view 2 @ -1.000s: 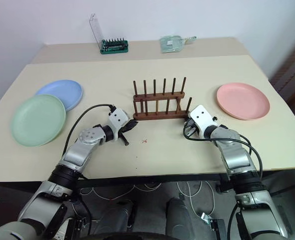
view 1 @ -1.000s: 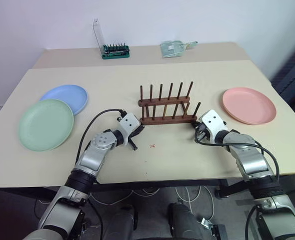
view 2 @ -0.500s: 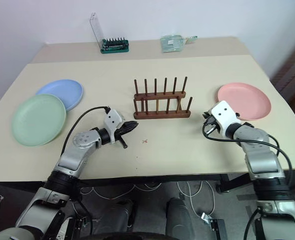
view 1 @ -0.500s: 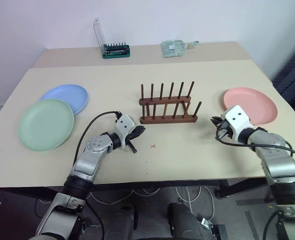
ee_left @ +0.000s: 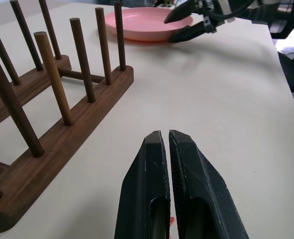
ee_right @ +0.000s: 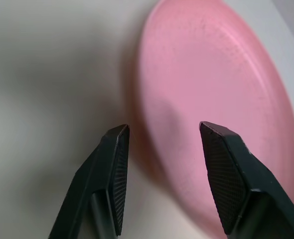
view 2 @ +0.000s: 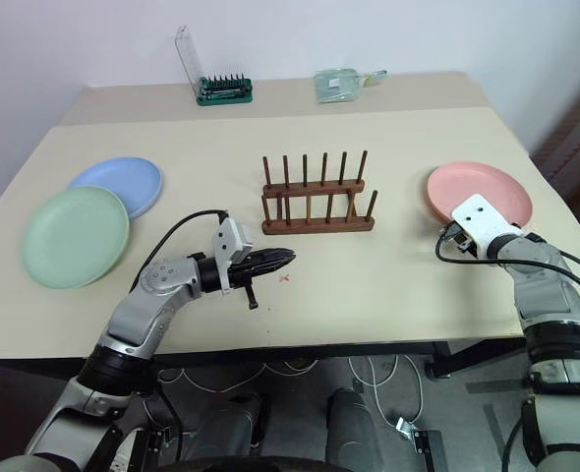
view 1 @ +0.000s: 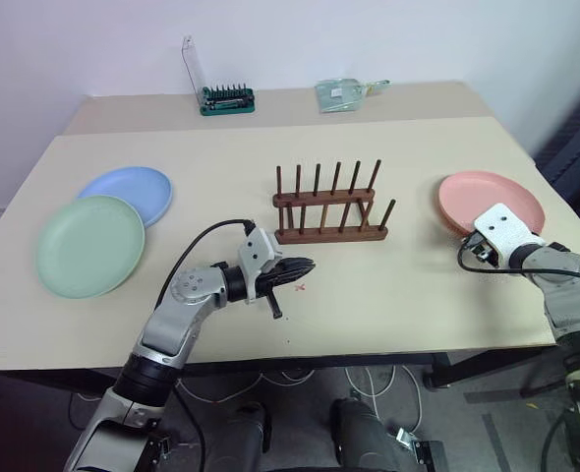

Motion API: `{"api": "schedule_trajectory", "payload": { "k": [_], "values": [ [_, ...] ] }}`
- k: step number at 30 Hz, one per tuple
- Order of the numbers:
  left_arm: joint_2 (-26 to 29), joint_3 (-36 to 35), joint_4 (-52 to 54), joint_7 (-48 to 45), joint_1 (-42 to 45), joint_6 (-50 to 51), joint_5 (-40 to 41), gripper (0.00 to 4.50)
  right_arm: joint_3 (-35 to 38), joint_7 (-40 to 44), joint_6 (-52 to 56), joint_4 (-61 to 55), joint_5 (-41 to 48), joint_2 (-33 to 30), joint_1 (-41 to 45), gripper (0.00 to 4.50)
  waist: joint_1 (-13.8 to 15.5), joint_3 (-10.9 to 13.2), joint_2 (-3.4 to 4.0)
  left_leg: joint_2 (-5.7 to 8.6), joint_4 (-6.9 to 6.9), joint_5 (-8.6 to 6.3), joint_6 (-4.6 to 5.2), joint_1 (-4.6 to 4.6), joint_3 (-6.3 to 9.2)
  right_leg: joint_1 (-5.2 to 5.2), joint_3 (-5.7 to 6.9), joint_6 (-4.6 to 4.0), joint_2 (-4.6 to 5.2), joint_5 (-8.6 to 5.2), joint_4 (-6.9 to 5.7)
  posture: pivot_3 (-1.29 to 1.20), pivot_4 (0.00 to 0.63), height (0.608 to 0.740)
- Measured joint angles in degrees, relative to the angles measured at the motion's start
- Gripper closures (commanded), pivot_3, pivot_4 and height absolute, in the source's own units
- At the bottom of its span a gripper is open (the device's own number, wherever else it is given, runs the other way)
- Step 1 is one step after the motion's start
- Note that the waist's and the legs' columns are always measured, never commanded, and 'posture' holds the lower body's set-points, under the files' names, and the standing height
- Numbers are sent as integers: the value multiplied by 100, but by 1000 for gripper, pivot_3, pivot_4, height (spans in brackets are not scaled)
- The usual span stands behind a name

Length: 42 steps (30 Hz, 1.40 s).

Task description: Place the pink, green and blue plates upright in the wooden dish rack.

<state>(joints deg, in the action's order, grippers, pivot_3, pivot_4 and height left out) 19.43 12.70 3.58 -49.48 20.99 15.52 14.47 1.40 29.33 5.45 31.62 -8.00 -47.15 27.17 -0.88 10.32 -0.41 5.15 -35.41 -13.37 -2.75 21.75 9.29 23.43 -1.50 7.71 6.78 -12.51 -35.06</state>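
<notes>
Nothing racked yet: rack (view 1: 329,208) empty mid-table, green (view 1: 89,245) & blue (view 1: 128,191) plates flat at left. Right gripper (ee_right: 163,149), jaws apart, at pink plate (view 1: 492,204) rim. Left gripper (ee_left: 167,144) jaws together, idle.

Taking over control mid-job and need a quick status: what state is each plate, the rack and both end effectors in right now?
pink plate: flat on the table, not gripped.
green plate: flat on the table, overlapping the blue one's edge.
blue plate: flat, partly under the green plate.
wooden dish rack: upright, no plates in it.
left end effector: shut, holding nothing.
right end effector: open, at the pink plate's near rim.
</notes>
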Motion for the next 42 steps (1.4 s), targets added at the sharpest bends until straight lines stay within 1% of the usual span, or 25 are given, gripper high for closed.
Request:
{"api": "schedule_trajectory", "payload": {
  "k": [1, 2, 3, 10, 12, 14, 16, 18, 20, 23, 25, 27, 29, 31, 33, 36, 42],
  "values": [
    [0, 0, 0, 4, -2, 2, -2, 4340, -40, -4, -66, 97, -22, 4, 31, 3509, 0, 0, 0, 0, 0, 0, 0, 0, 0, 0, 0, 0, 0, 0, 0, 0, 150, 740],
    [0, 0, 1, 7, -4, 3, -2, 4340, -63, -3, -129, 182, -41, 11, 38, 4115, 2, 0, 0, 0, 0, 0, 0, 1, 0, 0, 0, 0, 0, 0, 1, 0, 150, 740],
    [0, 0, 1, 13, -8, 4, -4, 4340, -87, -2, -199, 226, -58, 17, 44, 4461, 5, 0, 0, 1, 0, 0, 0, 1, 0, 0, 0, 0, 1, 0, 1, 0, 150, 740],
    [1, -2, 0, 105, -28, -6, -17, 4340, -116, -65, -458, 202, -207, -13, 55, 4461, 2, 0, 0, 1, 3, 0, 0, 1, 1, 1, 0, 0, 1, 0, 1, 0, 150, 740],
    [4, -5, 0, 121, -28, -17, -25, 4340, -83, -93, -577, 10, -197, -20, 14, 4461, -13, 2, 2, 1, 3, 0, 0, 1, 0, 1, -1, 0, 1, 0, 1, 0, 150, 740],
    [4, -7, -2, 129, -28, -34, -28, 4340, 61, -20, -704, -404, 13, -12, 14, 4461, -27, 6, 9, 0, 4, 0, 0, 0, 0, 3, -1, 1, 0, 0, 0, 0, 150, 740],
    [11, -10, -8, 138, -28, -66, -33, 4340, 276, 153, -707, -889, 415, 37, 80, 4461, -27, 6, 10, -2, 6, 0, 0, 0, 1, 3, -1, 1, 0, 0, 0, 0, 150, 740],
    [23, -19, -11, 159, -26, -89, -39, 4340, 626, 469, -410, -1551, 1239, 336, 384, 4461, -43, 7, 10, -3, 6, 0, 0, -1, 0, 2, -2, 2, 0, 0, 1, 0, 150, 740],
    [20, -17, -11, 168, -23, -97, -48, 4340, 800, 674, -13, -2130, 1922, 515, 679, 4461, -24, 8, 10, -4, 7, 0, 0, 0, 7, 2, -1, 2, -2, 0, 1, 0, 150, 740],
    [27, -20, -14, 195, -25, -103, -57, 4340, 1081, 1120, 1219, -3214, 3485, 670, 988, 4461, 36, 8, 8, -2, 6, 0, 0, 12, 23, 2, 4, 2, -1, -1, 6, 0, 150, 740],
    [25, -25, -15, 226, -25, -104, -60, 4340, 1228, 1271, 2042, -3706, 4563, 837, 1103, 4461, 45, 9, 5, -1, 4, -1, 1, 20, 28, 3, 7, 2, 0, -1, 13, 0, 150, 740],
    [22, -26, -14, 239, -26, -104, -60, 4340, 1357, 1276, 2680, -3917, 5379, 974, 1131, 4461, 46, 9, 5, 1, 4, -1, 1, 22, 29, 4, 8, 1, 2, -1, 14, 0, 150, 740],
    [21, -27, -11, 257, -27, -104, -59, 4340, 1460, 1186, 3152, -3980, 5950, 1120, 1131, 4461, 34, 9, 6, 1, 5, -1, 1, 23, 26, 10, 7, 1, 2, -1, 13, 0, 150, 740],
    [22, -37, -6, 288, -46, -104, -58, 4340, 1544, 1010, 3466, -3970, 6310, 1255, 1136, 4461, 28, 9, 6, 0, 5, -1, 1, 26, 25, 14, 8, 1, 1, -1, 11, 0, 150, 740],
    [23, -40, -6, 313, -55, -103, -57, 4340, 1566, 906, 3633, -3902, 6462, 1302, 1136, 4461, 17, 9, 7, 1, 5, -1, 1, 30, 21, 22, 7, 1, 1, -1, 9, 0, 150, 740],
    [24, -44, -1, 340, -57, -103, -55, 4340, 1577, 820, 3762, -3785, 6536, 1344, 1136, 4461, 16, 9, 8, 1, 5, -1, 1, 32, 20, 25, 7, 1, 0, -1, 6, 0, 150, 740],
    [34, -57, 80, 364, -110, -95, -45, 4340, 1578, 827, 3842, -3185, 6549, 1442, 1143, 4461, 15, 9, 8, 2, 5, 0, 1, 35, 18, 29, 7, 1, 0, 0, 4, 0, 150, 740]
  ]
}}
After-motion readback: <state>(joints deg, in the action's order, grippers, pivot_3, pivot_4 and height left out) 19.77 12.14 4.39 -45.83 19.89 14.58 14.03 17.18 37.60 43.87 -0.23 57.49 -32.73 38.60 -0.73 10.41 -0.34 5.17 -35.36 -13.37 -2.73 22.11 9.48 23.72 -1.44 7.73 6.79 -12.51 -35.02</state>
